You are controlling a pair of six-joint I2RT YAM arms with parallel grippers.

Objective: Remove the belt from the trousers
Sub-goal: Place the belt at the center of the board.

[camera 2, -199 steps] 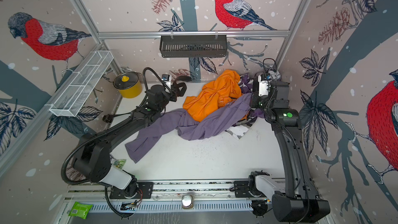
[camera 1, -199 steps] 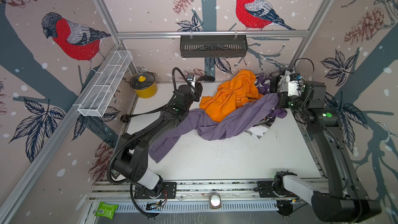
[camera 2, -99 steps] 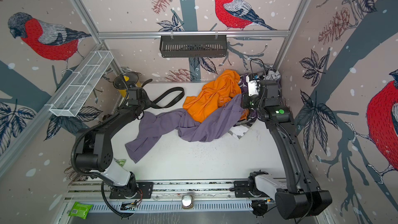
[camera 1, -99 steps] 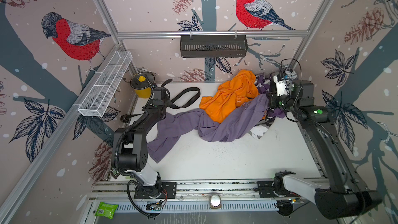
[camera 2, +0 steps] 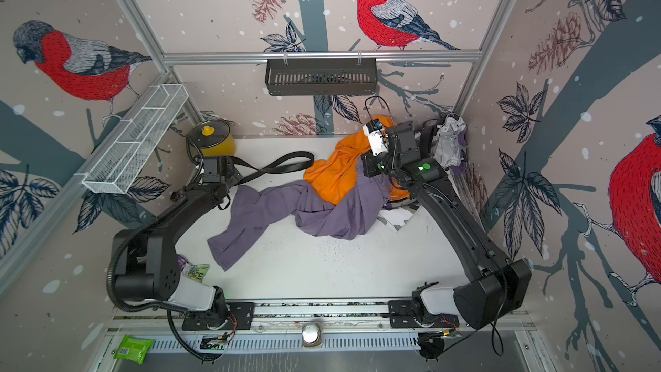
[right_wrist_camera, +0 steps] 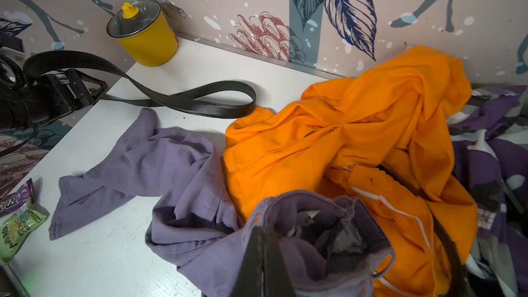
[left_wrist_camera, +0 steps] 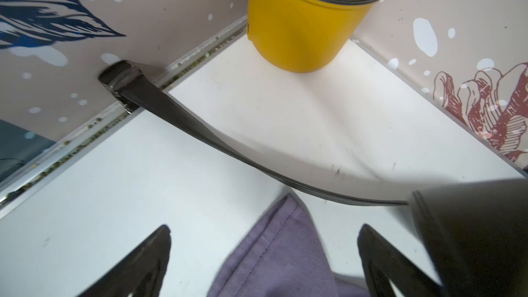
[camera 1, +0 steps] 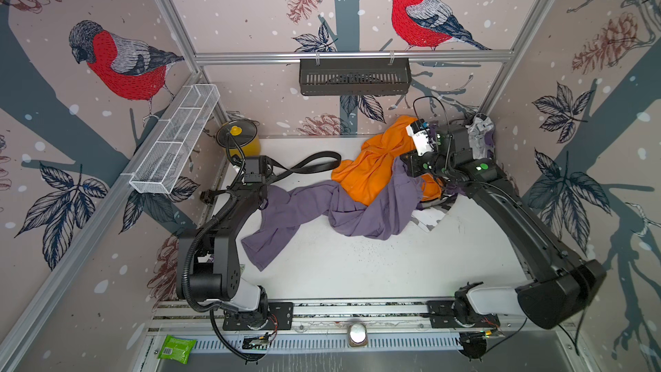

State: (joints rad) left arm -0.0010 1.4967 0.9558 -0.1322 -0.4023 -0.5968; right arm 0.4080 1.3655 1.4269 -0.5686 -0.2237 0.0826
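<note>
i just opened the left gripper (left_wrist_camera: 263, 232), so the black belt (camera 1: 311, 164) lies clear of the purple trousers (camera 1: 286, 209); the right gripper (right_wrist_camera: 265, 255) stays clamped on them.

No lettering can be read; the print on the green snack packet (right_wrist_camera: 20, 225) is blurred.

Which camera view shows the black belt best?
The right wrist view: the belt shows its whole loop, large and sharp. Both top views show it smaller; the left wrist view shows only one close strand.
</note>
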